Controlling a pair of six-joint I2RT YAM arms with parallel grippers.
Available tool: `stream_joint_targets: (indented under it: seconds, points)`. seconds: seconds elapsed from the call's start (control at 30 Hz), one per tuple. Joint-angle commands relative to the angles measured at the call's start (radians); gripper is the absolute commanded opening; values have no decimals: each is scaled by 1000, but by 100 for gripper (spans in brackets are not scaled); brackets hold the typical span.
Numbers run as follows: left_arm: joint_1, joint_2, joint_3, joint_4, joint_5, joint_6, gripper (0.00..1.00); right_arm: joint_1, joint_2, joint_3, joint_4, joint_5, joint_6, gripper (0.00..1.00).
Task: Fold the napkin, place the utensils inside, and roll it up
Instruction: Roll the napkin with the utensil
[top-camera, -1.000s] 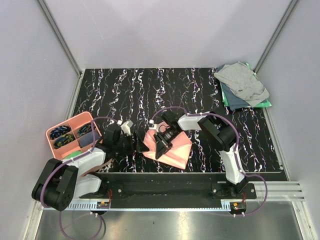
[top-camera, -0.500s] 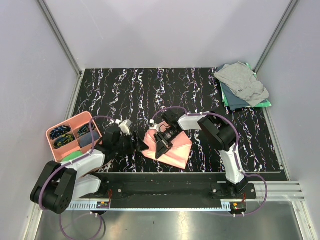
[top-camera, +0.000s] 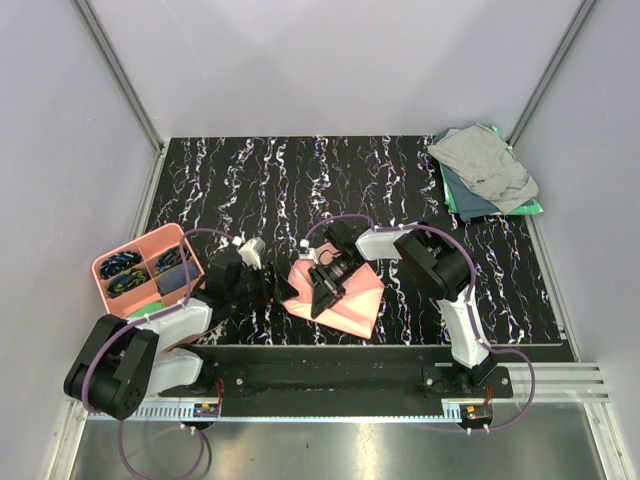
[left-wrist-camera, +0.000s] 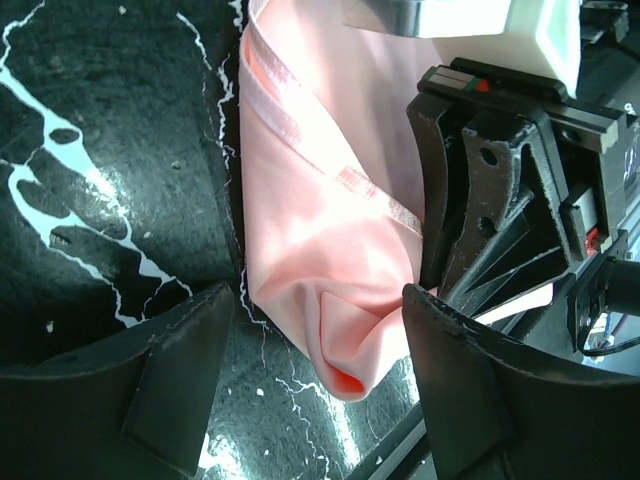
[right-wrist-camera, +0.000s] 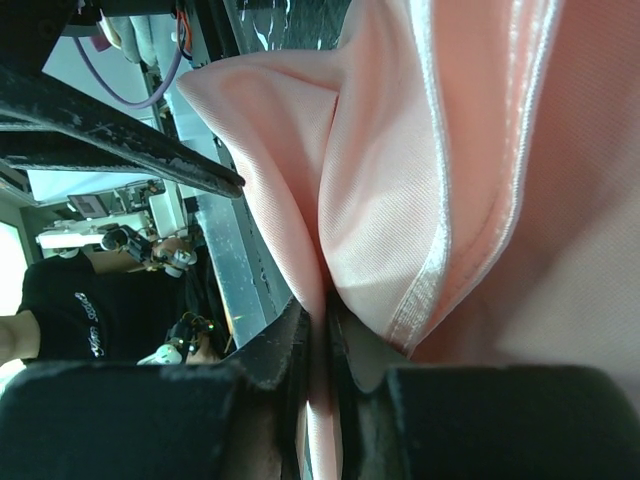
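Right wrist: right claw (right-wrist-camera: 318, 345) clamped on napkin (right-wrist-camera: 400, 180).

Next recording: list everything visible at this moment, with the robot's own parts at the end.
napkin: one, salmon-pink, partly folded, front centre of the table
organiser tray: one, pink, with compartments, at the table's left edge
tray contents: several, dark blue with yellow, plus something green; too small to identify
grey cloth: one, grey, far right corner, on top of the green cloth
green cloth: one, green, under the grey cloth
table: one, black with white veining
left gripper: one, black, open, fingers either side of a napkin corner
right gripper: one, black, shut on a napkin fold
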Motion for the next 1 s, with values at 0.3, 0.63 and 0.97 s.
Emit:
stream_joint_targets:
  seconds: [0.3,0.63,0.97]
  points:
    - [-1,53,-11,103,60,38,63,-29,70,47,-22,-22,37,16]
    - [-1,36,-24,102,69,35,59,-45,99,47,-25,-10,51,15]
    - [-4,50,-21,108,86,30,29,-47,101,49,-24,5,61,14]
